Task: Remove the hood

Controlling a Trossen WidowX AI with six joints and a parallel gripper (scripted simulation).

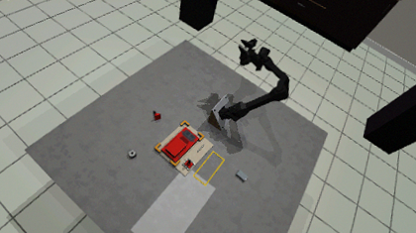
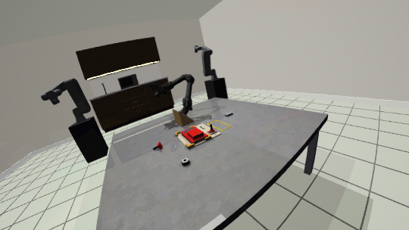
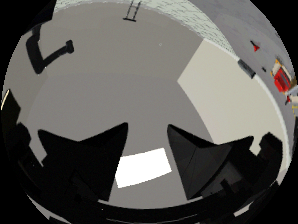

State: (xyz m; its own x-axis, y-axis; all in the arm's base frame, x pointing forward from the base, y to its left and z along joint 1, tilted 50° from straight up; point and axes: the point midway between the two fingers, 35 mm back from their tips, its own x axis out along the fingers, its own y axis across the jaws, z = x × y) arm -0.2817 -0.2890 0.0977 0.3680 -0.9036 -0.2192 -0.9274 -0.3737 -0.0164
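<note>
Pincer (image 1: 250, 51) half spread, pinching nothing, high up, far from car. Wrist view shows two dark fingers apart, room beyond; other views too small for that. Top view, left to right: grey ring, red cone (image 1: 156, 116), toy car (image 1: 179, 145) with red hood (image 1: 175, 148) still on, sitting on tan tray (image 1: 199, 150), yellow marked area (image 1: 209, 167) just right, small grey block (image 1: 241, 174). Arm (image 1: 267, 96) bent, reaching away from table (image 1: 96, 156) middle.

Black arm (image 1: 262, 91) bent up from its base on the table (image 1: 272, 216), reaching high and away from the table's middle. Gripper (image 1: 251, 47) up in the air, fingers half apart, holding nothing.
</note>
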